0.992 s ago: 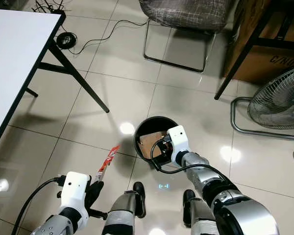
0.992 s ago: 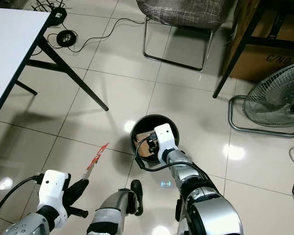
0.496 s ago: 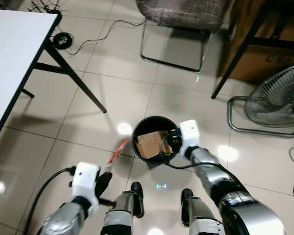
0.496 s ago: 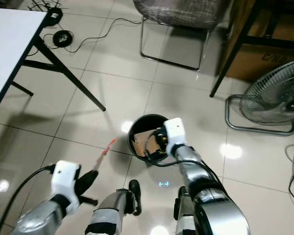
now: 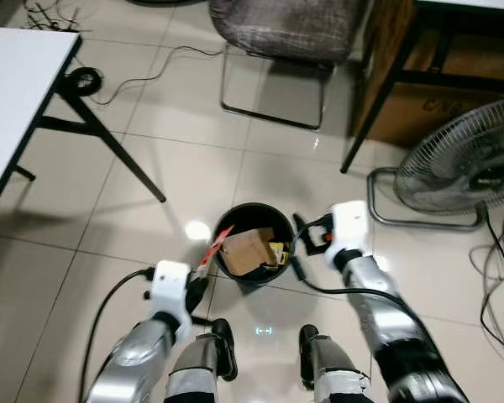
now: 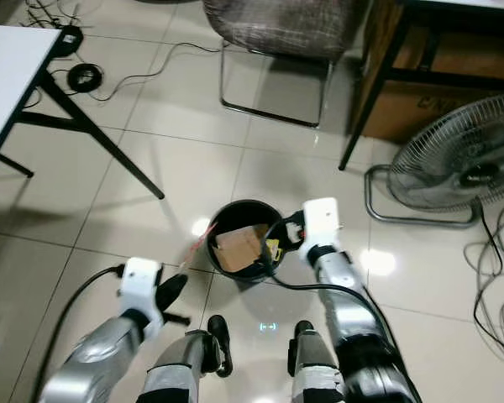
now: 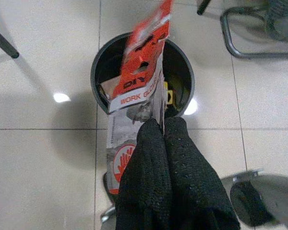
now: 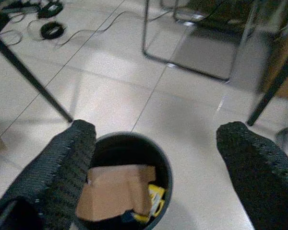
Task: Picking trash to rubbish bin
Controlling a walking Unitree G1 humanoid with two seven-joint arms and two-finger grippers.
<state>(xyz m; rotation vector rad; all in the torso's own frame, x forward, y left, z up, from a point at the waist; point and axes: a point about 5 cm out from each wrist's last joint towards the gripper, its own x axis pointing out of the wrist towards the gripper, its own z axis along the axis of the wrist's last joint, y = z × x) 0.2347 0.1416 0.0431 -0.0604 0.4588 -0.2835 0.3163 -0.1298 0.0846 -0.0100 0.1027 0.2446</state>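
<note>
My left gripper (image 7: 161,125) has its jaws clamped together on one flat, glossy orange-and-white wrapper (image 7: 139,86), printed "WORK GLOVE"; the knitted black fingers (image 7: 182,158) pinch its lower edge, and its upper end leans over the rim of the bin. The rubbish bin (image 5: 227,220) is a single round black tub with smooth walls, standing on pale, shiny floor tiles (image 5: 168,159) just ahead of my two feet. Inside it lie one creased brown cardboard piece (image 5: 245,249) and a small yellow scrap (image 8: 153,199) beside it.

My right gripper (image 8: 156,139) hangs beside the bin's right side with its jaws wide apart, nothing between them; one textured black finger (image 8: 62,163) is over the rim, the other off to the side above bare tile.

Around the floor: one chair (image 5: 273,25) with a grey woven seat on a bent chrome tube frame, one wire-caged fan (image 5: 458,168), a white desk (image 5: 8,92) on black angled legs, and a coil of black cable (image 5: 82,80).
</note>
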